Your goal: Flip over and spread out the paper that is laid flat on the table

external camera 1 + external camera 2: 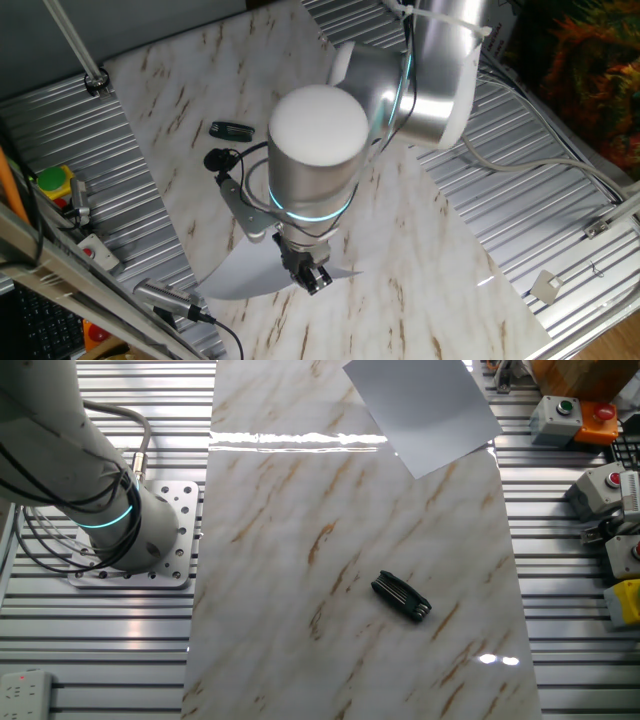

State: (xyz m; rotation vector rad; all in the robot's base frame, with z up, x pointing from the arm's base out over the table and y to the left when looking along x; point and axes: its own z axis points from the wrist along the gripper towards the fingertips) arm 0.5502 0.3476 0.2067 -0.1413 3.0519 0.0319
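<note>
The paper (pixel 425 410) is a plain white sheet lying bent at the far right corner of the marble table (pixel 300 560), one corner reaching over the table's edge. In one fixed view the paper (pixel 235 275) shows as a pale grey sheet at the near edge of the table (pixel 420 250), partly hidden by my arm. My gripper (pixel 313 276) points down over the paper's right part. Its dark fingers look close together, but I cannot tell if they touch or hold the sheet. The gripper is out of view in the other fixed view.
A black folded tool (pixel 402 597) lies on the marble, also seen in one fixed view (pixel 232 130). Button boxes (pixel 570 415) stand on the ribbed metal panel beside the paper. The arm's base (pixel 130 535) sits on the left panel. Cables run along the panel (pixel 520 160).
</note>
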